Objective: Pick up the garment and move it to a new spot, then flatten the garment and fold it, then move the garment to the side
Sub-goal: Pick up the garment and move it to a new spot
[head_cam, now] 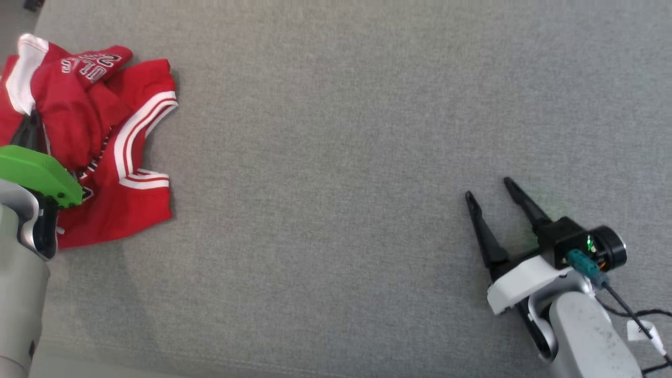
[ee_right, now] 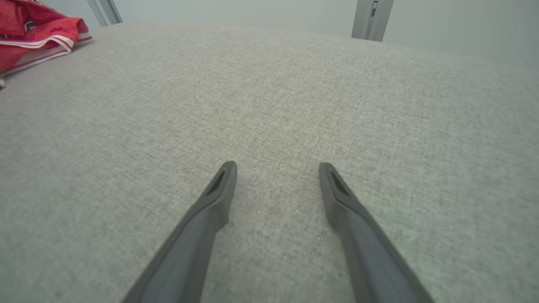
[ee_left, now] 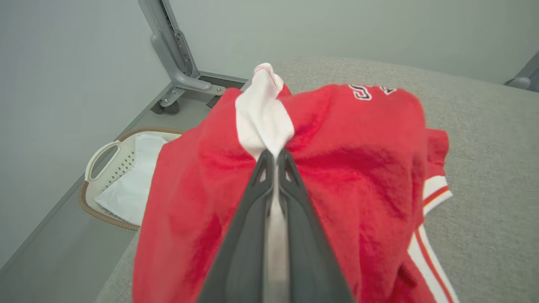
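**Garment point(head_cam: 105, 147) pinched by left gripper point(ee_left: 276, 155) at table's left end**

Crumpled red jersey, heaped at the far left of the grey fabric-covered table point(head_cam: 336, 131) in the head view, partly cut off by the picture's edge. White sleeve panel at the heap's upper left. Red-and-white striped trim curving down its right side. Black, white-outlined letters upside down on a fold near the top. Lower part lying flatter, toward the robot.

Left gripper's fingers point(ee_left: 248, 235) pressed together, nipping a fold of white cloth between the tips, plain in the left wrist view. Red cloth bunched on both sides of them. In the head view, dark fingers half sunk in the heap, just above a bright green wrist cover point(head_cam: 37, 176).

Past the table's edge in the left wrist view: pale basket point(ee_left: 99, 162) with a woven brown rim, down on the floor, white cloth point(ee_left: 126, 189) inside it. Behind, a grey metal stand leg point(ee_left: 177, 63) on a caster.

Fingers of right gripper point(head_cam: 488, 188) spread wide, nothing between them, over bare table at the lower right of the head view, well apart from the garment. Touching the surface or just above it: cannot tell. Same spread seen in the right wrist view point(ee_right: 278, 166), with the garment's striped edge point(ee_right: 38, 40) at the upper left corner. Black cable point(head_cam: 625, 310) with a white tag point(head_cam: 643, 331) trailing from the right wrist.
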Robot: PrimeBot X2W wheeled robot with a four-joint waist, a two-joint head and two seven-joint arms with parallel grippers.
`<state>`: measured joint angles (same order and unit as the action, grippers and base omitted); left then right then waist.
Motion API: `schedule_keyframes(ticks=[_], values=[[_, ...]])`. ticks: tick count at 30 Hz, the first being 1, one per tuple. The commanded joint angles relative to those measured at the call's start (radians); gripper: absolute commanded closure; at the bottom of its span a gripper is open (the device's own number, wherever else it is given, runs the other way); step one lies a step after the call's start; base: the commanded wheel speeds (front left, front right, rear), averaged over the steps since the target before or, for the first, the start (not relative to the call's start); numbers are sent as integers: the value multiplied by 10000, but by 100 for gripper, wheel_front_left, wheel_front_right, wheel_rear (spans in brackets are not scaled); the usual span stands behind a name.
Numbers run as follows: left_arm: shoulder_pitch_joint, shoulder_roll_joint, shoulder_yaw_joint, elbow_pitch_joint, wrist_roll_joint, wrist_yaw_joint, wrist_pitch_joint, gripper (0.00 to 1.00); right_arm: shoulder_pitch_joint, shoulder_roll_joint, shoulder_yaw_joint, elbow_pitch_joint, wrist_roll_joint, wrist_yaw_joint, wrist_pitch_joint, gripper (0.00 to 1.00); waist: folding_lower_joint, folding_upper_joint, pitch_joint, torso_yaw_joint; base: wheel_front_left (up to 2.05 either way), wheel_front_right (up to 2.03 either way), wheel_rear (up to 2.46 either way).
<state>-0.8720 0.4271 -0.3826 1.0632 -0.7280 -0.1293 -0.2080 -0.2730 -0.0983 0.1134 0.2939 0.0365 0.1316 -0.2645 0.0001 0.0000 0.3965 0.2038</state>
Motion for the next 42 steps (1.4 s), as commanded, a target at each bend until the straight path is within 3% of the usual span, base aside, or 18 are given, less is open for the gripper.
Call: schedule_keyframes(ticks=[1,8,13,19,22,30,34,35,36,37,42], values=[[-85,211,-63,-86,38,-19,-154,100,228,55,26,70,93,-17,-2,0,-1,0,-702,-63,0,0,0],[-563,584,-511,-1310,382,-19,-542,100,683,301,-138,78,273,-17,-3,0,-1,0,-1629,-513,0,0,0],[-790,448,-817,-2838,806,-19,-581,100,926,381,-202,88,376,-17,-3,0,-1,0,-2063,-1073,0,0,0],[-331,-396,-864,-4467,931,32,-579,100,1057,454,-149,36,501,-17,-1,0,-1,0,-2328,-2072,0,0,0],[-23,-1125,-1024,-4842,890,42,-579,100,1086,457,-124,70,538,-15,-3,0,-1,0,-2350,-2683,0,0,0],[705,-2667,-1517,-4632,855,-4,-582,100,1097,461,75,55,831,-15,-1,0,-1,0,-2260,-4106,0,0,0],[1089,-3029,-1464,-4343,907,-11,-581,100,1169,462,56,117,937,-15,-3,0,-1,0,-2181,-4412,0,0,0],[1219,-3077,-1401,-4266,1022,-10,-581,93,1186,468,84,109,943,-15,-3,0,-1,0,-2160,-4454,0,0,0],[1360,-3134,-1304,-4188,1036,-11,-581,51,1201,467,86,100,948,-15,-3,0,-1,0,-2148,-4471,0,0,0],[1517,-3180,-1198,-4142,1187,-11,-581,0,1200,461,64,96,954,-15,-3,0,-1,0,-2137,-4476,0,0,0],[2372,-3147,-332,-4595,2230,316,-581,0,1182,471,34,63,923,-15,-1,0,-1,0,-2150,-4277,0,0,0]])
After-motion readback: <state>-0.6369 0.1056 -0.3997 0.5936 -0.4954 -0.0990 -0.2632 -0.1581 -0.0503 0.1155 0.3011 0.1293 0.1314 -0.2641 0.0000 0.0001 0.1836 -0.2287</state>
